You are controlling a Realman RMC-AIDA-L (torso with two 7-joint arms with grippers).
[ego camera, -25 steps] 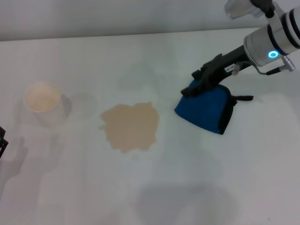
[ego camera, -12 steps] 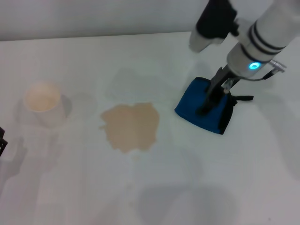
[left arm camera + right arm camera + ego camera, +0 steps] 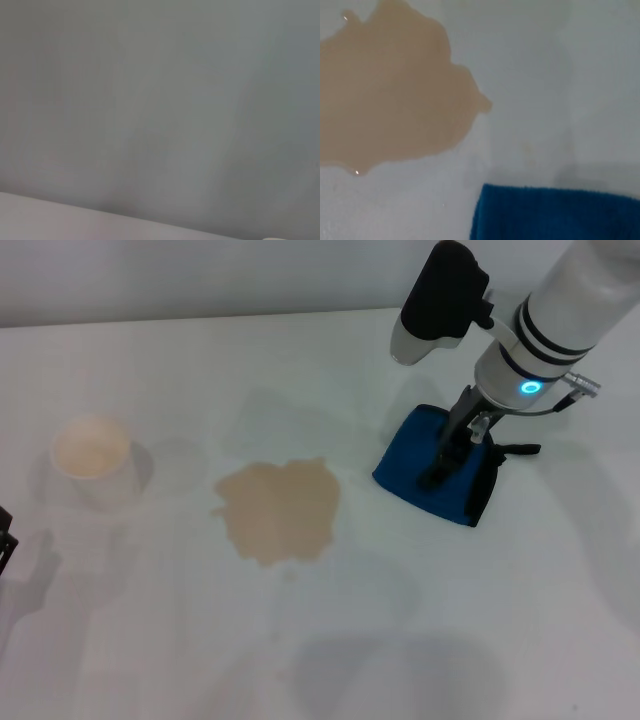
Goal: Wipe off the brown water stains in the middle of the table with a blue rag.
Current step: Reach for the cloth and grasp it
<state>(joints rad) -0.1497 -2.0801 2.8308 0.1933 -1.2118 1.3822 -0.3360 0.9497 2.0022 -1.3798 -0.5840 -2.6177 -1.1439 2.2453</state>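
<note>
The blue rag (image 3: 412, 476) lies folded on the white table (image 3: 400, 630), right of the middle, its black loop tab pointing right. My right gripper (image 3: 446, 462) points steeply down onto the rag's middle and touches its top. The brown water stains (image 3: 280, 508) form one flat tan patch left of the rag, with a strip of bare table between them. The right wrist view shows the stain (image 3: 390, 90) and the rag's near edge (image 3: 555, 212). My left gripper (image 3: 4, 542) is parked at the far left edge, barely in view.
A white paper cup (image 3: 92, 462) with a beige inside stands on the table at the left, well apart from the stain. The left wrist view shows a plain grey wall and a strip of the white table below it.
My right arm swung from a low reach from the right to a steep stance above the rag. Its gripper moved from the rag's far corner to its middle. The rag has not moved.
</note>
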